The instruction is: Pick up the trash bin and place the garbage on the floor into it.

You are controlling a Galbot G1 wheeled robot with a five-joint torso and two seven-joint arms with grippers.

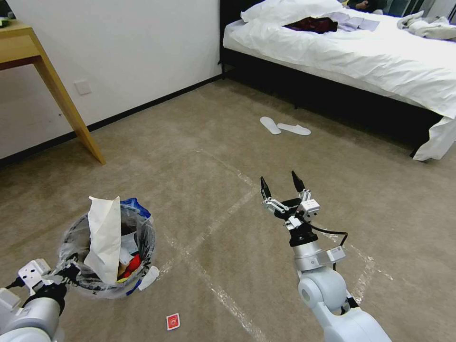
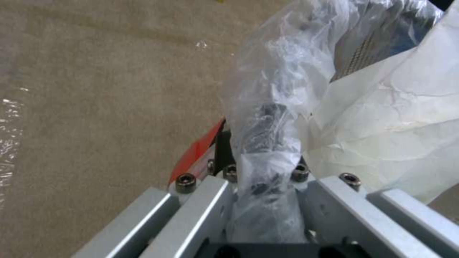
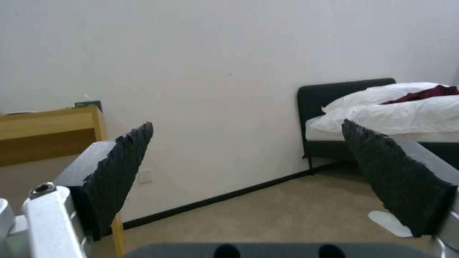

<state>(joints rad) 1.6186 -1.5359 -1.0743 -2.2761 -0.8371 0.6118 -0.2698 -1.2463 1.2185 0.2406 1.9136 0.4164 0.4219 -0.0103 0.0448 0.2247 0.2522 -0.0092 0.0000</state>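
The trash bin (image 1: 142,237), round with a crinkled clear liner, is low on my left over the floor (image 1: 213,142), a tan carpet with tape lines. A tall white paper (image 1: 105,235) and red scraps stick out of it. My left gripper (image 1: 70,274) is shut on the bin's near rim; the left wrist view shows the left gripper (image 2: 262,163) clamped over the plastic-wrapped rim (image 2: 268,118). Garbage on the carpet: a small red wrapper (image 1: 173,321) and a white scrap (image 1: 148,278) beside the bin. My right gripper (image 1: 281,184) (image 3: 249,154) is raised mid-room, open and empty.
A wooden table's leg (image 1: 71,114) stands at the left by the white wall. A bed (image 1: 361,57) with white sheets runs along the back right, with two white slippers (image 1: 285,127) on the carpet before it.
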